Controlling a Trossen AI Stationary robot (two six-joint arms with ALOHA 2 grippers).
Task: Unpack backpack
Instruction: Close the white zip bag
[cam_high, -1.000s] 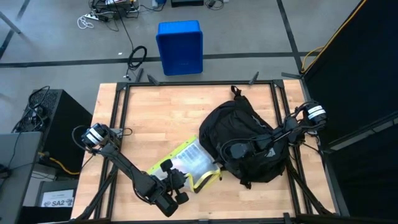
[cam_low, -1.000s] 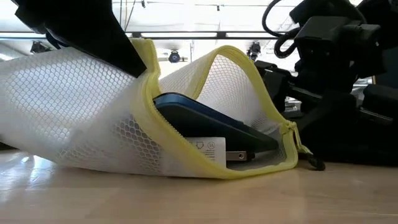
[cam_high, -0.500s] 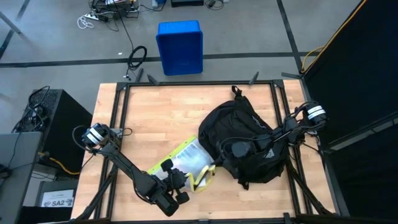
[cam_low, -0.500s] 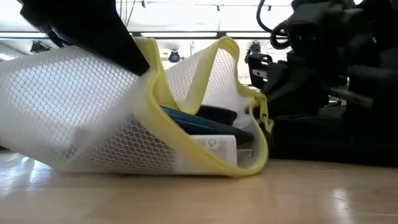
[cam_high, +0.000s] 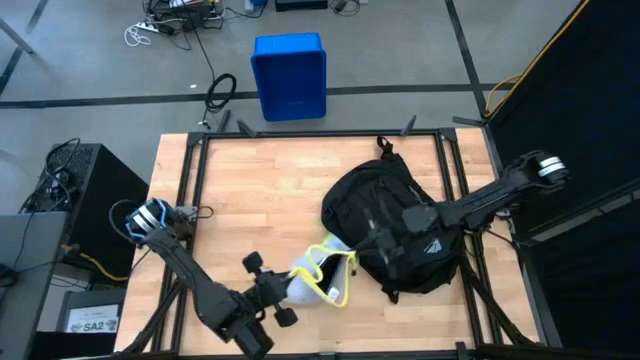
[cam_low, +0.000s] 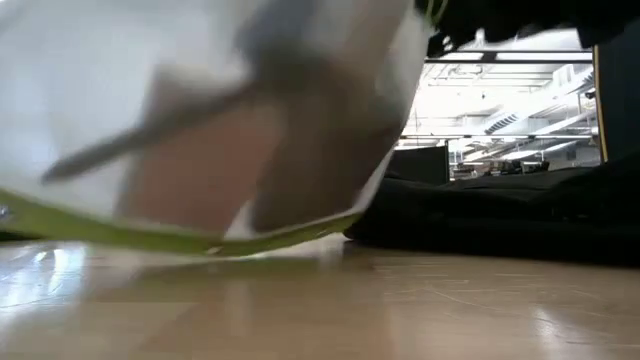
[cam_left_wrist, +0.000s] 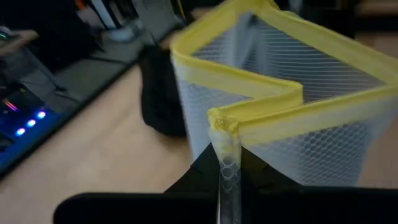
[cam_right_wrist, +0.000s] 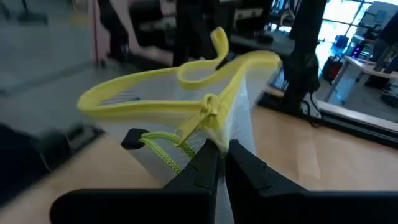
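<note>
**Mesh pouch gripped from both sides beside the backpack**

At the left of the table (cam_high: 250, 175), the left arm is stretched along the near edge, and the left gripper (cam_high: 283, 300) is seen closed on one end of a white mesh pouch (cam_high: 318, 277) with a yellow zipper border. In the left wrist view, the mesh and its yellow edge (cam_left_wrist: 249, 112) are pinched between the dark fingers, with no gap left between them. The pouch is held raised and bunched near the table's front, just left of the backpack (cam_high: 390, 225). In the low view, the pouch (cam_low: 200, 120) is shown blurred and filling most of the picture. Further right, the right gripper (cam_right_wrist: 217, 152) is clamped shut on the pouch's other end, at the zipper (cam_right_wrist: 208, 106). The black backpack is laid on the right half of the table, under the right arm.
</note>
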